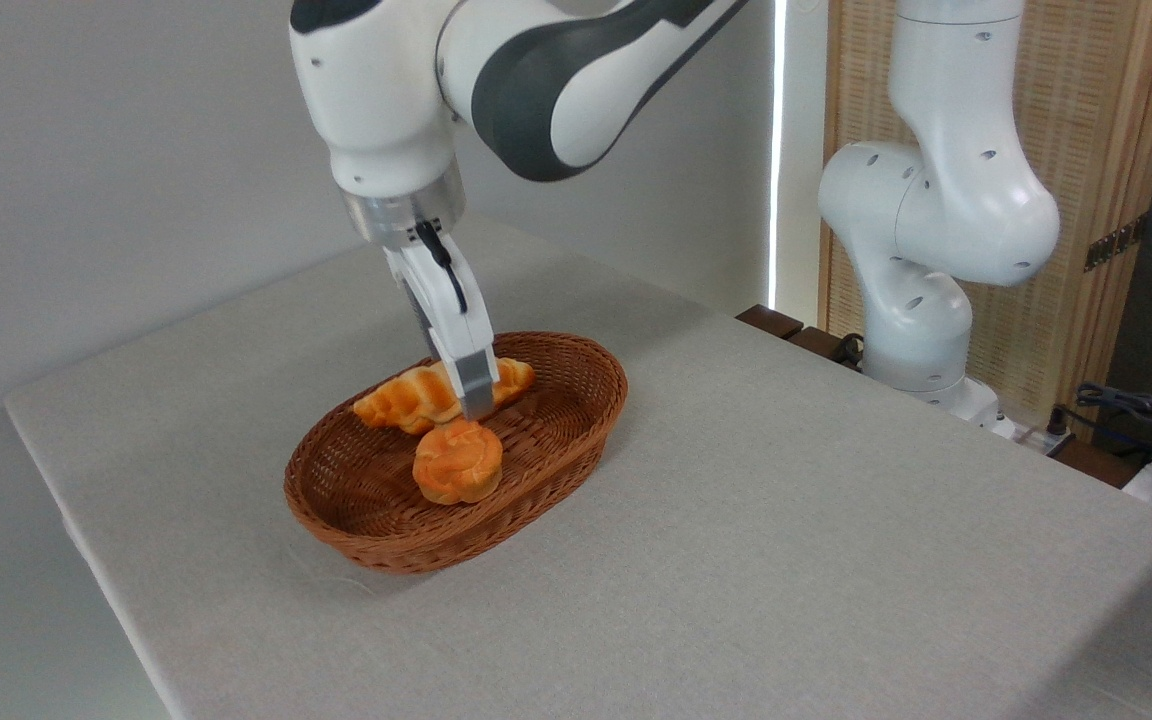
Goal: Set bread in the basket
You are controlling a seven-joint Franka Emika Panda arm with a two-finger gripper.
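Observation:
The bread (404,396), a long golden pastry with browner lobed edges, lies in the far left side of the basket. My gripper (476,404) is open around it near its right end, fingers pointing down. The basket (386,553), reddish-brown woven wicker and oval, sits on the grey table. The bread's left tip lies inside the basket's far rim.
A round orange bun (456,462) lies on the basket floor just below the gripper. The table (736,540) is covered in grey cloth. A second white arm (921,330) stands at the right back edge, with cables (1136,410) beside it.

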